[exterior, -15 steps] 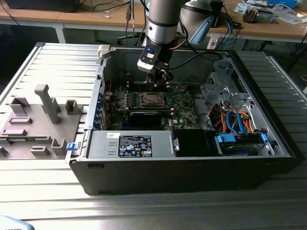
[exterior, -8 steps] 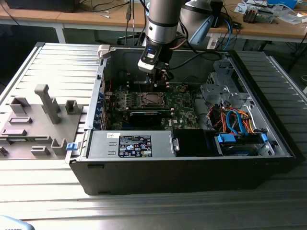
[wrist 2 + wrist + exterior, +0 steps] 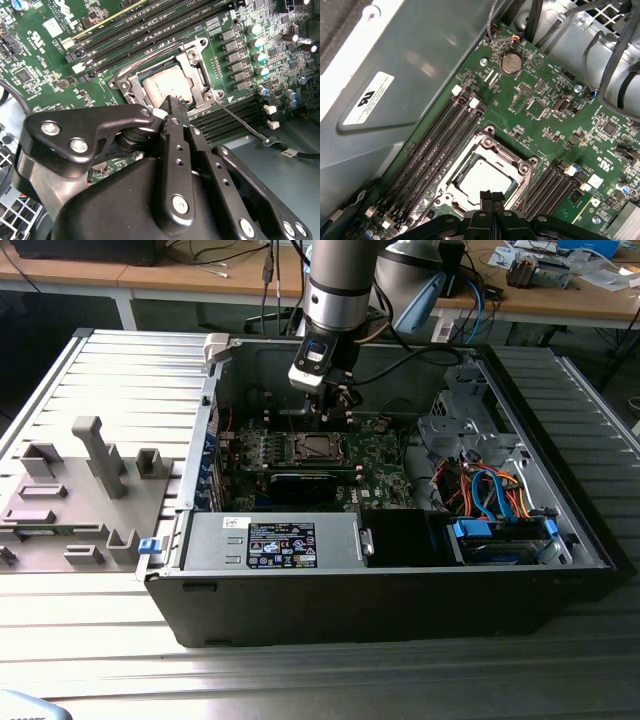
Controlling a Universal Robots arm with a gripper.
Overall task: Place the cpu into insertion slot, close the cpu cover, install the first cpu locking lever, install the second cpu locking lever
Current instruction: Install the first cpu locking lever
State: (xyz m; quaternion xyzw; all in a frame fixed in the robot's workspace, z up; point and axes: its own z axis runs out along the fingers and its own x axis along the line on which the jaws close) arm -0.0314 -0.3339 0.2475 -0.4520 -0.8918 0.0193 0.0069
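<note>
Second wrist view, looking down past the black bolted-metal hand (image 3: 172, 101): clenched, fingertips pressed together, gripping nothing. Hangs close over one edge of the small flat square cpu with the dull silver-grey top (image 3: 161, 84); touching or just clear, cannot tell. Already seated, that cpu, in the square dark insertion slot with the silvery rim (image 3: 312, 447). In the exterior view, set low inside the open black computer case (image 3: 380, 605) on the ribbed grey metal surface (image 3: 120, 360), beneath the hand (image 3: 325, 398). Lying flat around the chip, by the look of it, the thin silvery square-framed cpu cover (image 3: 197, 62), metal top showing through its window. Same in the first wrist view: cover (image 3: 522, 169) framing cpu (image 3: 482, 177), closed hand (image 3: 492, 196) poised at one side of the frame.

Worth fixing: where the thin silvery wire locking lever (image 3: 240, 121) lies from the hand. Starts at the socket corner just beside the fingertips. Runs its long axis away from the hand, slantwise across the long black memory slots (image 3: 220, 122) of the green motherboard (image 3: 545, 115). Ends in a hooked tip out over bare grey chassis floor. Looks unlatched rather than tucked down, judging by that angle. Sits off to one side of the hand, not under it, root nearer than tip.
</note>
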